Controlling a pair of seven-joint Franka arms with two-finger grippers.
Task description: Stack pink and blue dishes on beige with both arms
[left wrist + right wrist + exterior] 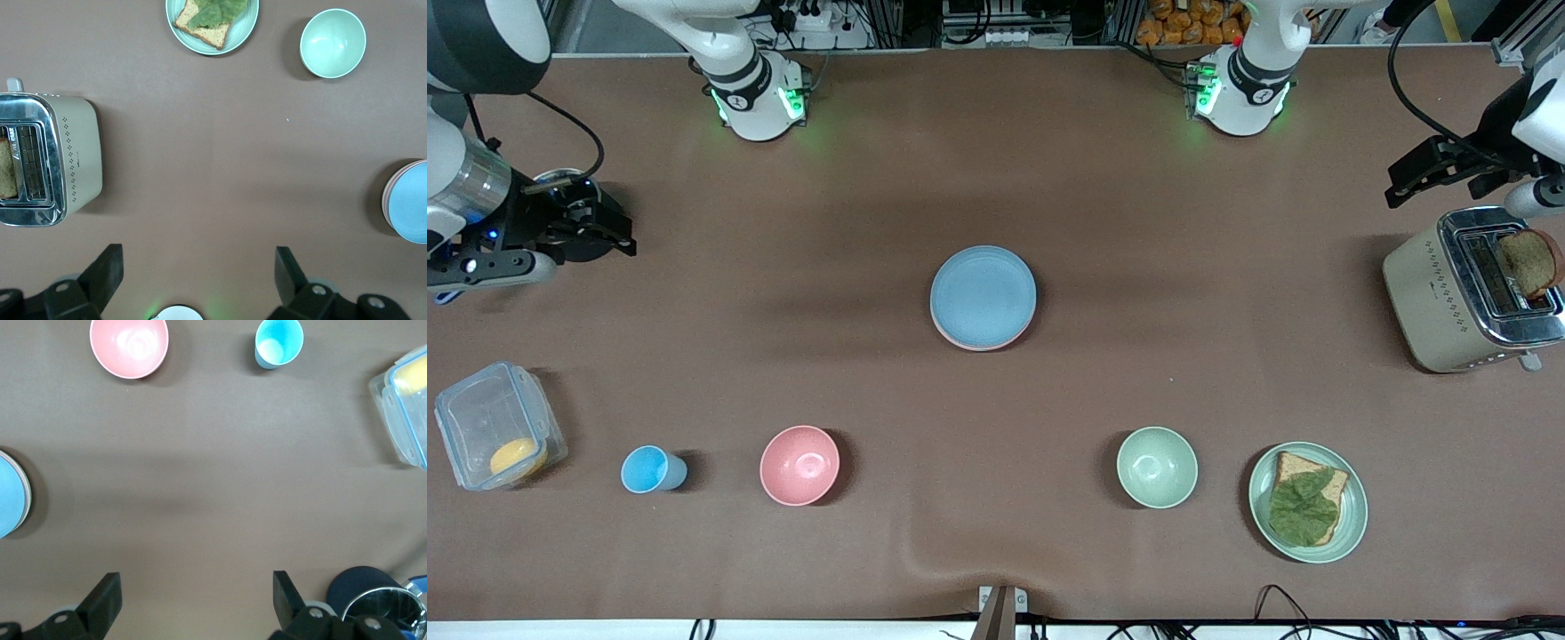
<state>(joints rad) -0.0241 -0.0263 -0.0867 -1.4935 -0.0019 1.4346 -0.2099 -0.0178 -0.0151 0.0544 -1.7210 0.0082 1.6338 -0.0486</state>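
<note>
The light blue plate lies on top of a stack in the middle of the table. A thin pale pink rim of the pink plate peeks out under it. The beige plate is hidden beneath them. The stack also shows at the edge of both wrist views, as the blue plate with the pink rim, and as the blue plate. My left gripper hangs open over the table beside the toaster, holding nothing. My right gripper hangs open and empty at the right arm's end. Both stand well apart from the stack.
A toaster holding a bread slice stands at the left arm's end. Along the edge nearest the front camera sit a green plate with a sandwich, a green bowl, a pink bowl, a small blue cup and a clear container.
</note>
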